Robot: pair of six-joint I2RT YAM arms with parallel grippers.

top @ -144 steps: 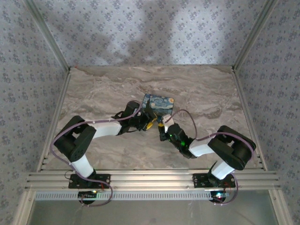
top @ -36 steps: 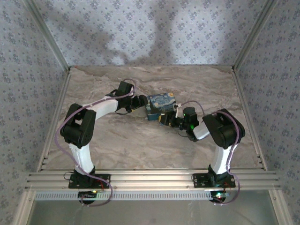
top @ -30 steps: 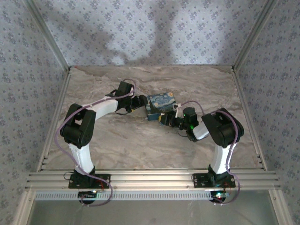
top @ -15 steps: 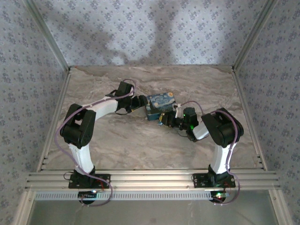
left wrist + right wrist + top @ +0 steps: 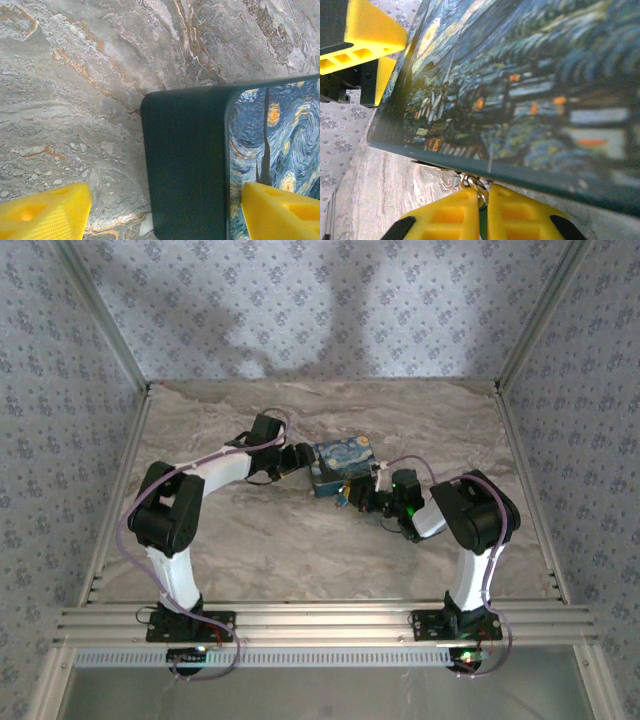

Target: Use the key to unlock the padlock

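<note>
We see left hand (image 5: 160, 212) wide, yellow wedge pads (image 5: 45, 210) straddling rounded corner of glossy painted box (image 5: 185, 165). Right hand (image 5: 484, 215) pinched tight under box's front edge, thin steel ring (image 5: 470, 181) at seam; padlock's place we can't tell.

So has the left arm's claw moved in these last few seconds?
Yes. The left gripper has swung away from the near rail toward the back wall, now at the painted box's left end.
</note>
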